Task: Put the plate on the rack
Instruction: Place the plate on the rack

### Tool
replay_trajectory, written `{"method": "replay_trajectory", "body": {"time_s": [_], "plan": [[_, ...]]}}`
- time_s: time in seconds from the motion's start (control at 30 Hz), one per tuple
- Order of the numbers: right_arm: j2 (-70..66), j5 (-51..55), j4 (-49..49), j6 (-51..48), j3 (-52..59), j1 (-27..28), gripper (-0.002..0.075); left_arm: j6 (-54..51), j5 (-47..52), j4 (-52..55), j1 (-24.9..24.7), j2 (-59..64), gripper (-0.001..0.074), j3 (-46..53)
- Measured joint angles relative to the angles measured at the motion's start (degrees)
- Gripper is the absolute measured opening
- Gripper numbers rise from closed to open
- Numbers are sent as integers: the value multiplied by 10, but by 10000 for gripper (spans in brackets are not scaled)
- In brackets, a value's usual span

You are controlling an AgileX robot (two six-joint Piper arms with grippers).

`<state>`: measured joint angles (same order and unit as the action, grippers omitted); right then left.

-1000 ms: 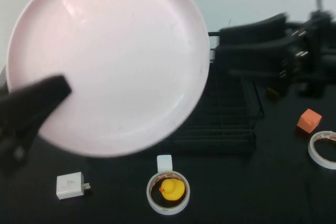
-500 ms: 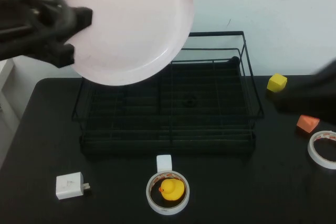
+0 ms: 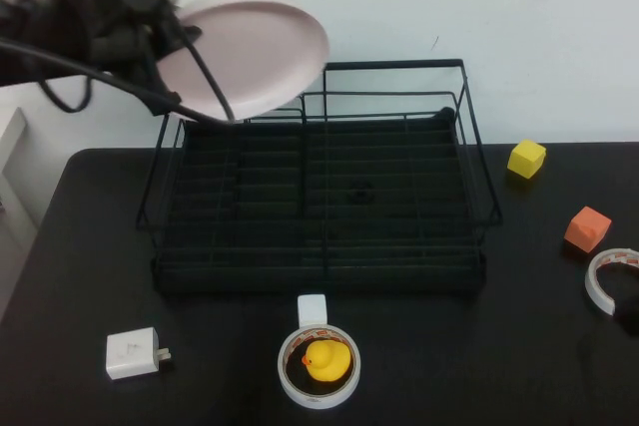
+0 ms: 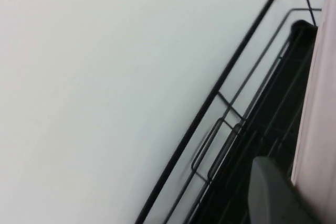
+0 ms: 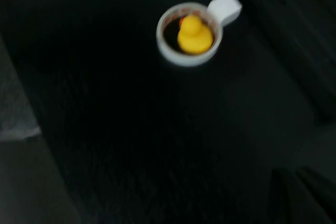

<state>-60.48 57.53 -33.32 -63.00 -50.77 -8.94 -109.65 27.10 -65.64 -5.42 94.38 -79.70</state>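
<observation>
The pale pink plate (image 3: 255, 52) is held tilted in the air over the back left corner of the black wire rack (image 3: 399, 64). My left gripper (image 3: 165, 32) reaches in from the upper left and is shut on the plate's left rim. In the left wrist view the plate's edge (image 4: 321, 103) runs beside one grey finger (image 4: 270, 192), with the rack's rails (image 4: 231, 77) below it. My right gripper (image 5: 299, 192) shows only as dark shapes over the black table in the right wrist view. It is almost out of the high view.
In front of the rack stand a white block (image 3: 313, 309) and a tape ring (image 3: 319, 391) holding a yellow duck (image 3: 325, 358). A white charger (image 3: 133, 352) lies front left. A yellow cube (image 3: 526, 158), an orange cube (image 3: 587, 228) and a tape roll (image 3: 609, 281) sit on the right.
My left arm carried the plate away from the camera, back and down toward the rack's back left corner. My right arm withdrew to the right, almost out of the high view.
</observation>
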Motion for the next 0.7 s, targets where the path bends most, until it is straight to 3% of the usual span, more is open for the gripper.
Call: {"method": "replay_trajectory", "body": {"time_s": [0.33,0.7], "plan": [[3,-30,14,-21,100,0,6,-63,-46,2,-57,131,92,-72],[7,-39,15,-34,106,0,5,-84,-70,32,-65,176,92,-92]]}}
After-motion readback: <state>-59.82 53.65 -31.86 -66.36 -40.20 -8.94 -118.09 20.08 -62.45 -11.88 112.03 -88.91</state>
